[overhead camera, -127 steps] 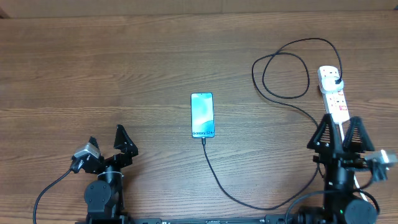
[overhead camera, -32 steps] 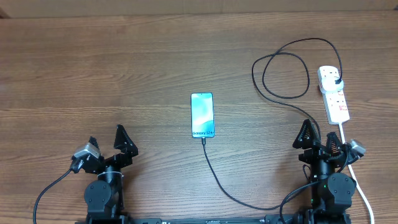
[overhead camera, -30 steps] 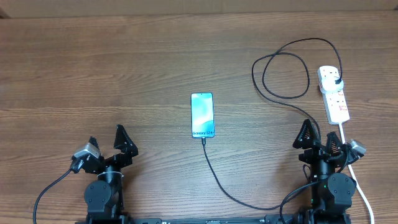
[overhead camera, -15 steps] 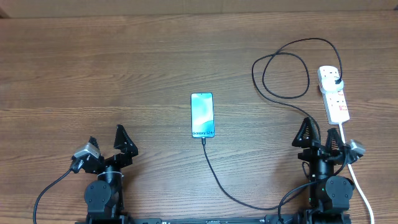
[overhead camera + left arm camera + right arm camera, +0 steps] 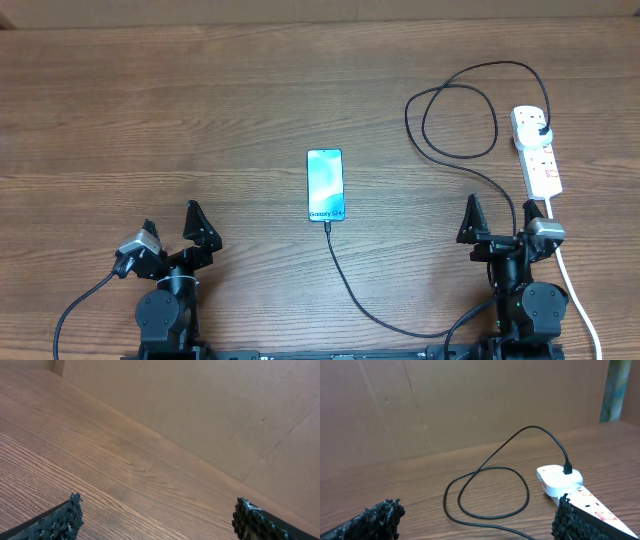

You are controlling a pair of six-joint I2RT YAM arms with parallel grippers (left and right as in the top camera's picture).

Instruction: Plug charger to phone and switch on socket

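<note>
A slim teal-screened phone (image 5: 326, 185) lies mid-frame on the brown wooden table (image 5: 200, 100). The thin black charger cable (image 5: 407, 112) meets its lower edge (seating unclear) and loops to the white power strip (image 5: 536, 152) at upper right. At the bottom edge the left claw (image 5: 170, 217) and right claw (image 5: 497, 212) gape, released.

brown wood-grain table (image 5: 200, 100): matt | slim blue-screened phone (image 5: 325, 184): glossy glass | white plastic power strip (image 5: 536, 150): smooth | thin black cable (image 5: 535, 427): matt

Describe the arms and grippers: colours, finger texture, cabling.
Both arms are matte black with round joint housings. The left gripper and right gripper each carry pointed black fingers with a knobbly surface and a silver-grey camera block. A thin black cable loops off the left arm.
</note>
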